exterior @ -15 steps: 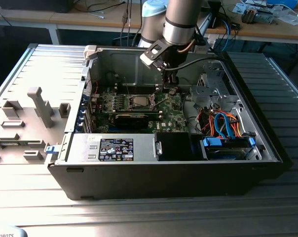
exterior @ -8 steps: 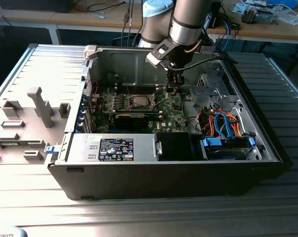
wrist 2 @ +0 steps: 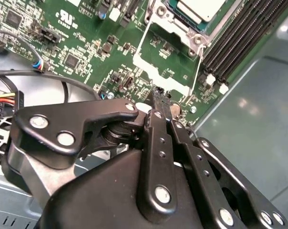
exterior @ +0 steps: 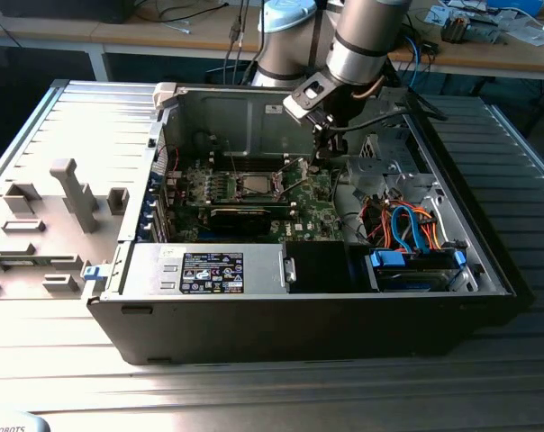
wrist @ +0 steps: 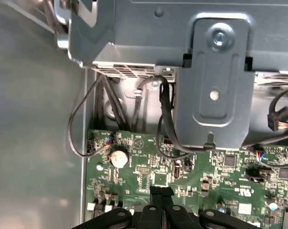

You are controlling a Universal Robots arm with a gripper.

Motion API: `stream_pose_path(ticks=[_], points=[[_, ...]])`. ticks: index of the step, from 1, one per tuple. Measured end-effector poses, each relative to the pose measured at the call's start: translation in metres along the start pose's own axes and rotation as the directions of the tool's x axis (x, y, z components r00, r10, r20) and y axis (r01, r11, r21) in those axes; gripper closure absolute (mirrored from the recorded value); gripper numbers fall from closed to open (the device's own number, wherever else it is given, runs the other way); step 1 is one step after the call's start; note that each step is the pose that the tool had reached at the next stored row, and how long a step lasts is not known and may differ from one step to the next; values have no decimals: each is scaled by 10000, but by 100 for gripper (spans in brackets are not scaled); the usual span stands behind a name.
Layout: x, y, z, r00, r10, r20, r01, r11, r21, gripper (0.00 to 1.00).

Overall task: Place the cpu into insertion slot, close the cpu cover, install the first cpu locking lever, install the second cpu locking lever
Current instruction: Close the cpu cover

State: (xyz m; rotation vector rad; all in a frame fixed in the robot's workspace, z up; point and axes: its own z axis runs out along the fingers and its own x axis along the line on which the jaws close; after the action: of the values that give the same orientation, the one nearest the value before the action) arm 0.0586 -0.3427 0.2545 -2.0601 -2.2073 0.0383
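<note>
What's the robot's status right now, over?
Gripper shut, tips at the edge of the open cpu cover. Cpu seated in the insertion slot. Black cable beside the gripper, not blocking.

The cpu (wrist 2: 200, 7) lies in the insertion slot (wrist 2: 180, 29), cpu cover (wrist 2: 153, 74) beside it.

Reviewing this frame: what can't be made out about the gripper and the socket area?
- Second wrist view: the gripper hides with its own tips whether it touches the cpu cover.
- Second wrist view: the picture's edge cuts off the cpu, so its seating in the insertion slot is unclear.
- Exterior view: the locking levers are too small to judge their position.
</note>
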Motion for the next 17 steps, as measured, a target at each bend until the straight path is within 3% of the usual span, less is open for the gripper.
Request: stream_pose_path(ticks=[3,6,11,17], points=[[-6,25,51,10000,9,-13,-9,9999,147,89],[-7,11,87,10000,10,-25,-9,9999,162,89],[11,-260,117,10000,6,-49,-6,9999,149,89],[14,-495,141,10000,1,-44,-1,10000,78,89]])
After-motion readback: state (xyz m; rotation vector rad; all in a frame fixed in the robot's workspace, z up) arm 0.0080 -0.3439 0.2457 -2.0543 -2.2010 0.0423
